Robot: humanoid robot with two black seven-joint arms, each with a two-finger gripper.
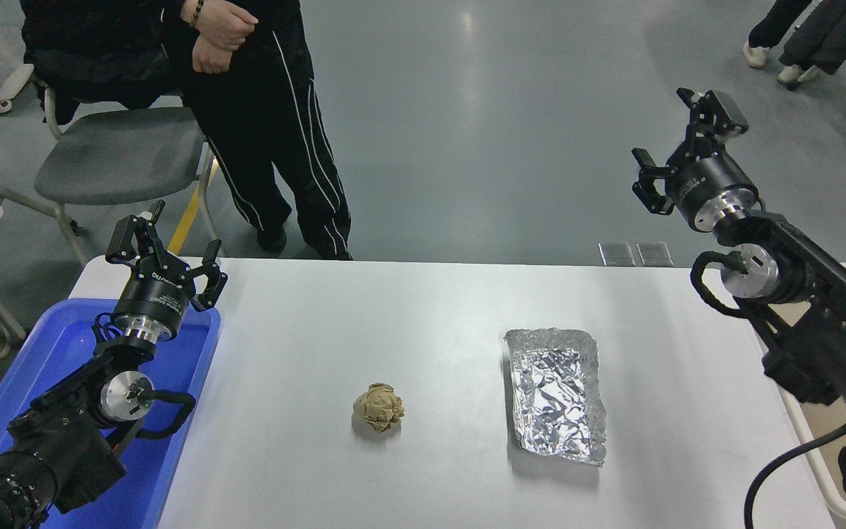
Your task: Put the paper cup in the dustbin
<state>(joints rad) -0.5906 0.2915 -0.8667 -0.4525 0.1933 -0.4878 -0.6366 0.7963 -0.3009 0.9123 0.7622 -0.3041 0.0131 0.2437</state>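
The paper cup is nowhere in view. The beige dustbin (814, 461) stands beside the table's right edge, mostly hidden behind my right arm. My right gripper (678, 135) is open and empty, raised high above the table's far right corner, up and to the left of the bin. My left gripper (170, 241) is open and empty, parked over the far end of the blue bin (41, 360) at the lower left.
A crumpled brown paper ball (378, 408) lies at the table's front middle. A crumpled foil sheet (557, 393) lies to its right. A person in black (276, 125) stands by a grey chair (118, 150) at the far left.
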